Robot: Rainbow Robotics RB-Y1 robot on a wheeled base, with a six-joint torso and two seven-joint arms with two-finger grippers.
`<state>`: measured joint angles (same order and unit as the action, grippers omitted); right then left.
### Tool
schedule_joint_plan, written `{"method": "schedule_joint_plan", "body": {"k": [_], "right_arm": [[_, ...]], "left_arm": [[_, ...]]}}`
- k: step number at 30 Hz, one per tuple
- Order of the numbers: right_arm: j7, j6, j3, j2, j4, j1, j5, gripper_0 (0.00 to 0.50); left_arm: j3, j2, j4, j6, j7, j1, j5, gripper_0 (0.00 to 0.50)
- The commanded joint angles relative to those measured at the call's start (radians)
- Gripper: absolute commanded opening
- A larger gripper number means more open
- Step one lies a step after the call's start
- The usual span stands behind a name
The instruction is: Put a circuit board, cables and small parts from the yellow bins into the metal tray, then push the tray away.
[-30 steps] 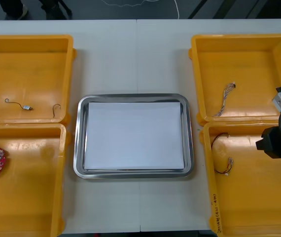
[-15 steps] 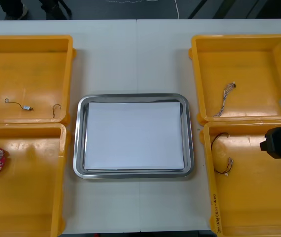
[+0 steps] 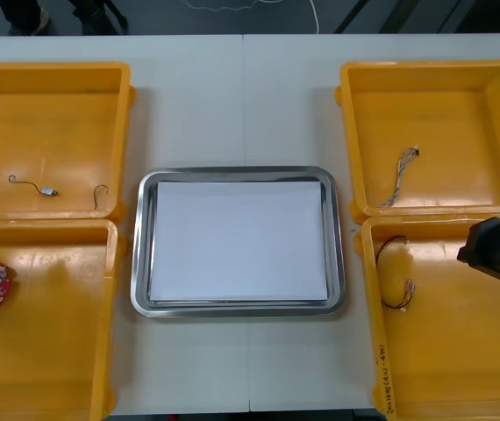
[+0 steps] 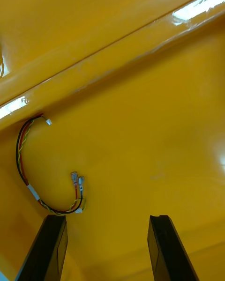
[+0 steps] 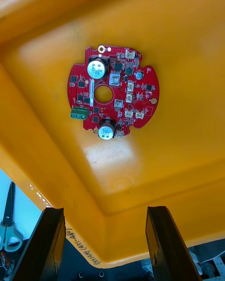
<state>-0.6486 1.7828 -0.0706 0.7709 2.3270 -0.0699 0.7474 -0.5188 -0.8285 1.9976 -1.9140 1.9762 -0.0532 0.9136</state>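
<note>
Yellow right bin [image 4: 140,98] lies under the right claw [image 4: 108,220], fingers spread wide, nothing between them. A red and yellow cable [image 4: 33,193] curls on the bin floor just ahead of one finger, off the claw's midline. The left claw [image 5: 105,210], likewise released and empty, hangs over the left bin [image 5: 187,51]; the red circuit board [image 5: 114,93] lies straight ahead of it. The metal tray [image 3: 140,254] sits on the bench [image 3: 232,105] between both claws.

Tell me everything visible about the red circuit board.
The circuit board is a round red disc with a centre hole, two silver-topped cylinders, a green terminal block, small white connectors and black chips. It lies flat, face up, on the floor of the near left yellow bin; the open left hand is clear of it.
</note>
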Motion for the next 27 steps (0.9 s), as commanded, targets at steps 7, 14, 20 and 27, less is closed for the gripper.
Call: {"method": "schedule_joint_plan", "body": {"k": [7, 14, 20, 27], "right_arm": [[0.113, -0.072, 0.072, -0.068, -0.069, -0.041, -0.011, 0.5], [0.127, -0.08, 0.083, -0.099, -0.126, -0.041, -0.008, 0.5], [0.153, -0.129, 0.137, -0.101, -0.167, -0.041, -0.016, 0.5], [0.17, -0.154, 0.183, -0.101, -0.189, -0.041, -0.034, 0.5]], "left_arm": [[0.019, -0.046, -0.069, 0.044, 0.095, -0.004, 0.005, 0.5], [0.06, -0.046, -0.069, 0.092, 0.095, -0.002, -0.001, 0.5], [0.102, -0.046, -0.099, 0.155, 0.096, -0.002, -0.004, 0.5], [0.141, -0.046, -0.169, 0.22, 0.121, 0.013, 0.004, 0.5]]}}
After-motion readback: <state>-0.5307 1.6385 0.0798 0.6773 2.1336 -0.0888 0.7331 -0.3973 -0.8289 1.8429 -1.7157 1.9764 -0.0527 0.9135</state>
